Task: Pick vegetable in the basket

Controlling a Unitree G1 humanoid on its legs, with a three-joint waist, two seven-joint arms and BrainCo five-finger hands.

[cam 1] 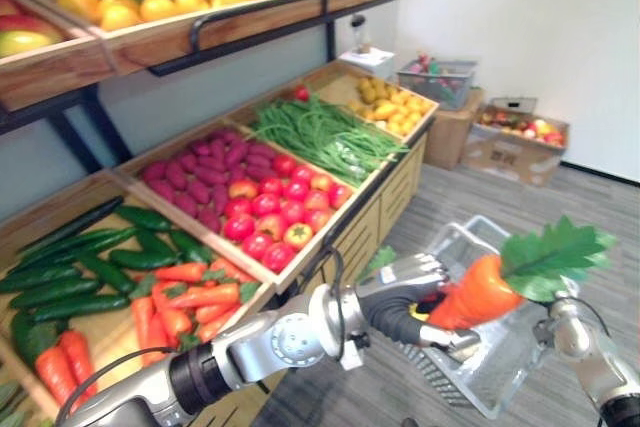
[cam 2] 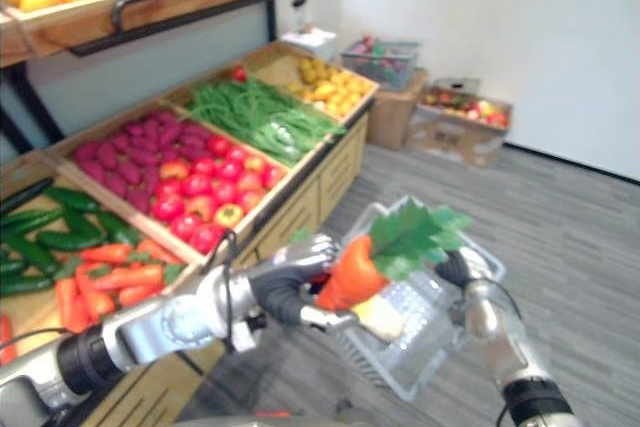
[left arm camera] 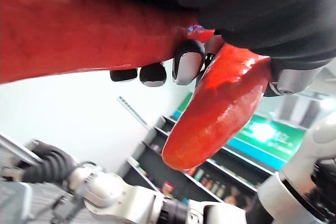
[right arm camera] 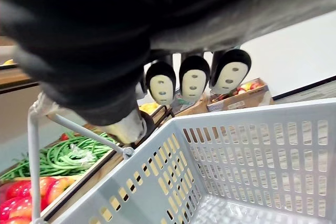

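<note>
An orange carrot (cam 1: 478, 294) with a green leafy top (cam 1: 556, 257) is held above the grey plastic basket (cam 1: 462, 240). My left hand (cam 1: 408, 295) is shut on the carrot's lower end. In the left wrist view the fingers (left arm camera: 185, 65) curl over the carrot (left arm camera: 218, 116). My right hand (cam 2: 462, 272) sits at the basket's far side, its fingers (right arm camera: 194, 82) curled by the wire handle (right arm camera: 79, 129). A pale yellow item (cam 2: 381, 318) lies inside the basket (cam 2: 432, 349).
A wooden display stand (cam 1: 352, 232) on my left holds cucumbers (cam 1: 75, 267), carrots (cam 1: 185, 302), tomatoes (cam 1: 275, 212), purple roots (cam 1: 200, 177) and green beans (cam 1: 325, 137). An upper shelf (cam 1: 190, 22) carries fruit. Cardboard boxes (cam 1: 510, 147) stand by the far wall.
</note>
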